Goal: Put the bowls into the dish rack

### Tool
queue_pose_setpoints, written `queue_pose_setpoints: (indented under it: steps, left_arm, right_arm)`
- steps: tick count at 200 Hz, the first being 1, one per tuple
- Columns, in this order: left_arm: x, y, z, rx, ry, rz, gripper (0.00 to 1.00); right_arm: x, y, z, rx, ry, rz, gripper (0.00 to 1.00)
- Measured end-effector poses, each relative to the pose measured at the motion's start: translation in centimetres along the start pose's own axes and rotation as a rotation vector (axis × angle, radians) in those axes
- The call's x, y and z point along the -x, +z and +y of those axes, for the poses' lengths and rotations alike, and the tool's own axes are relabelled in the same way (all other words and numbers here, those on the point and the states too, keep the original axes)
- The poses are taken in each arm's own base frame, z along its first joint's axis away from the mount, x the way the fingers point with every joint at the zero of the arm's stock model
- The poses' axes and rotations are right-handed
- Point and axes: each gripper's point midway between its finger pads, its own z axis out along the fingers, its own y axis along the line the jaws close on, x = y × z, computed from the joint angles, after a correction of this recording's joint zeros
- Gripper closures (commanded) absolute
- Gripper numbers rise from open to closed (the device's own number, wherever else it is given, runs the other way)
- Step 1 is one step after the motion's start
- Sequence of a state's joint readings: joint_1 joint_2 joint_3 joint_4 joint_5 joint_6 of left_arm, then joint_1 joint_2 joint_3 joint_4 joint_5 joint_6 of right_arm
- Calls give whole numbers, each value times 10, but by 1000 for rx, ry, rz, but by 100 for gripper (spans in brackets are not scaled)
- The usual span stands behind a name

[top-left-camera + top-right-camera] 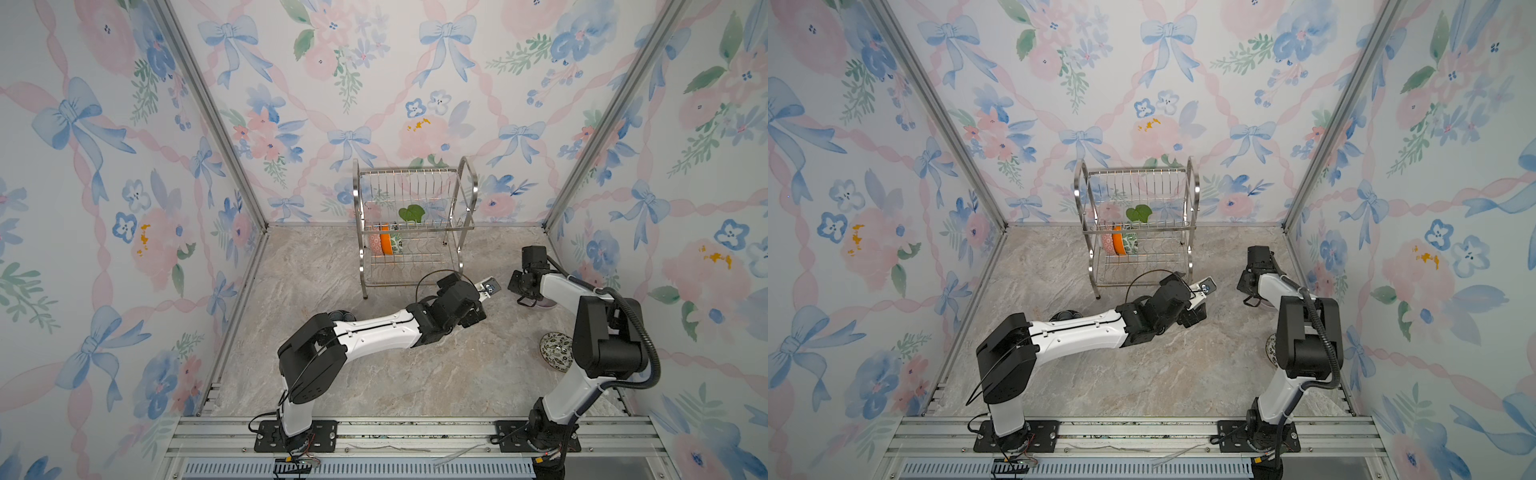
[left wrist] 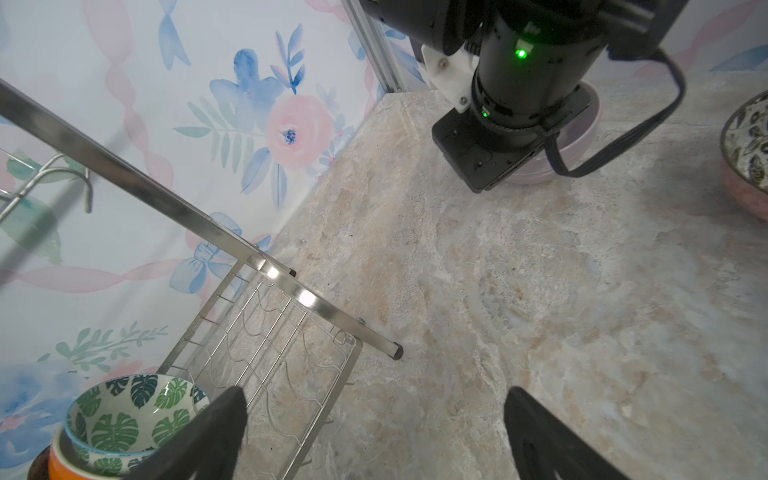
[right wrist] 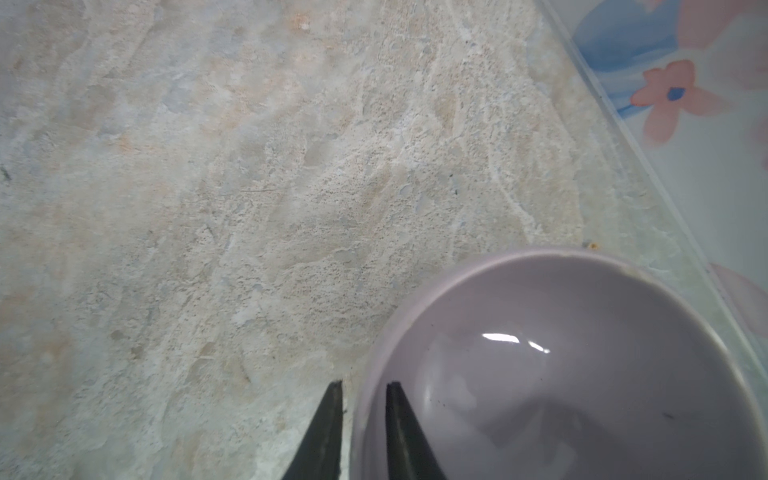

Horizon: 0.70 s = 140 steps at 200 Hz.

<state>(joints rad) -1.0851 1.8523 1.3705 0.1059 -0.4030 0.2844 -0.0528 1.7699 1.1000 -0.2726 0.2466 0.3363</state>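
The dish rack stands by the back wall. Its lower tier holds a pink-patterned bowl, an orange bowl and a green leaf-print bowl, all on edge. The lilac bowl sits on the floor at the right. My right gripper is closing on its rim, one finger inside and one outside. My left gripper hangs open and empty in front of the rack's right leg.
A black-and-white floral bowl lies on the floor, partly hidden by the right arm. A dark round bowl peeks from behind the left forearm. The right wall runs close beside the lilac bowl.
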Motion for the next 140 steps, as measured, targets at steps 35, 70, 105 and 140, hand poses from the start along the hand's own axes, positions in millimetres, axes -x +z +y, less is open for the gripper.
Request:
queue_pose_setpoints:
  steps: [35, 70, 105, 140]
  left_arm:
    - [3, -4, 3, -27, -30, -18, 2]
    - [9, -9, 11, -24, -54, -35, 2]
    - [8, -13, 16, -18, -77, -37, 2]
    - [-4, -9, 31, -14, -153, -20, 2]
  right_arm:
    - [2, 1, -3, -3, 7, -3, 95]
    - [3, 1, -3, 1, 10, -5, 100]
    - [4, -4, -2, 12, 13, -7, 100]
    - [4, -16, 0, 43, 16, -21, 100]
